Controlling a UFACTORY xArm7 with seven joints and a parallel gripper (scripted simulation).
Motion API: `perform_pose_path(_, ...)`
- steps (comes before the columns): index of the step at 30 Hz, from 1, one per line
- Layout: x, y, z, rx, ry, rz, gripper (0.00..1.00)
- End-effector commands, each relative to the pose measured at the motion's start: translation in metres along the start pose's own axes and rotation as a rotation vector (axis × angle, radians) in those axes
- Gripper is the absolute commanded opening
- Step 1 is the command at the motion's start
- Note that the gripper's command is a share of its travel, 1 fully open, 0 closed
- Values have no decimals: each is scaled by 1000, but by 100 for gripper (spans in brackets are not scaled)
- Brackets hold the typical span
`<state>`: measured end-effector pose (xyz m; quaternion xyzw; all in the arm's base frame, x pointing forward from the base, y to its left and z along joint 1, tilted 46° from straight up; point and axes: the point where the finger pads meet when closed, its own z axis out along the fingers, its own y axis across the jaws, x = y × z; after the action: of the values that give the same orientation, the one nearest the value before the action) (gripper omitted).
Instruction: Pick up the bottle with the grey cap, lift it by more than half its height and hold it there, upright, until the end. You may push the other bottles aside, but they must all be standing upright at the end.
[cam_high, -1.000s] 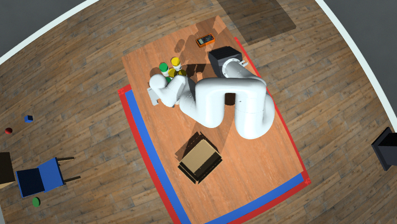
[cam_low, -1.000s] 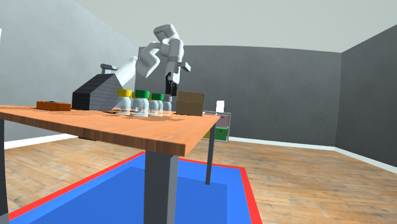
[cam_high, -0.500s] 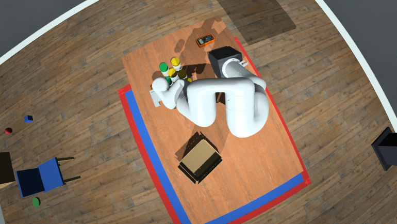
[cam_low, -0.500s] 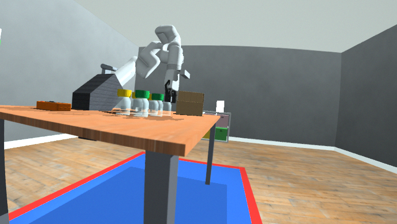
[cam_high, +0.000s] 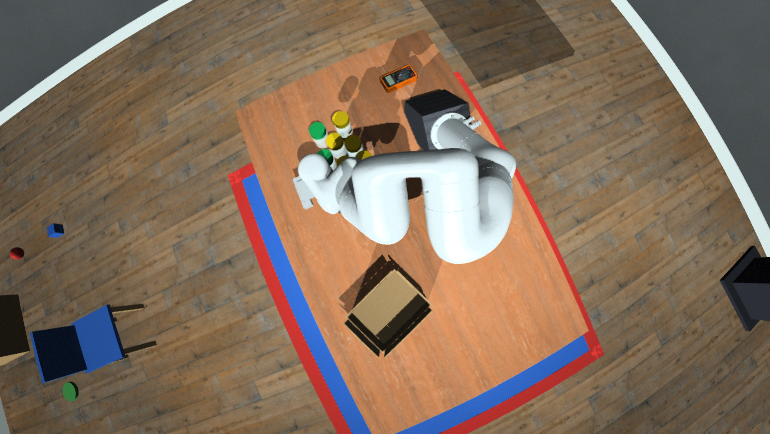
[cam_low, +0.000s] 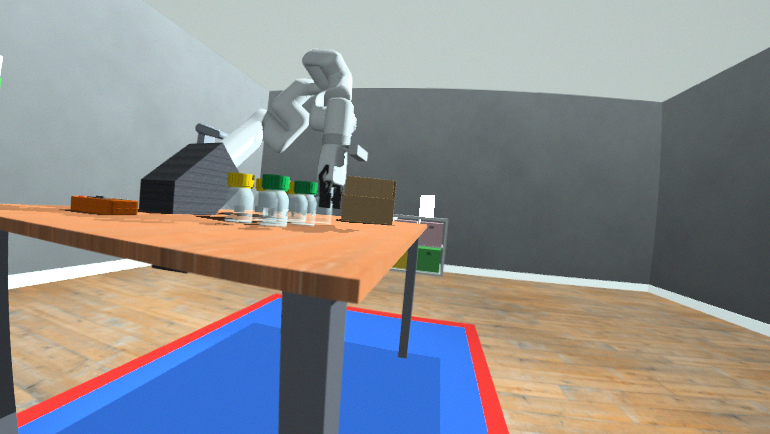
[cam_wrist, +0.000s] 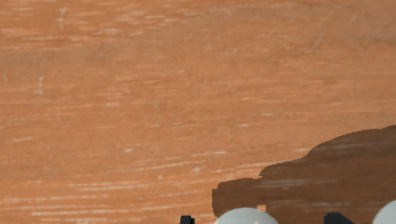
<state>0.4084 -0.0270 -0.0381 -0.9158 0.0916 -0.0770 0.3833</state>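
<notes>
Gripper (cam_low: 329, 200) spread wide and holding nothing, lowered at the bottle cluster (cam_low: 272, 203) near the table's (cam_low: 301, 272) long edge, cardboard box (cam_low: 369, 200) beside it.

Wood table (cam_high: 485, 301), w/ capped bottles (cam_low: 276, 200) clustered, cardboard box (cam_high: 387, 310), orange meter (cam_high: 397, 78), black arm base (cam_high: 428, 110)

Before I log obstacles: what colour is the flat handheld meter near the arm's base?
Orange, clearest from the top view.
</notes>
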Motion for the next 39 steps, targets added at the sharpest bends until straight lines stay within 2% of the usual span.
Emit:
perform_pose_path(1,1,1,0,-2,4,1,79)
perform_pose_path(39,-19,1,0,-2,3,1,79)
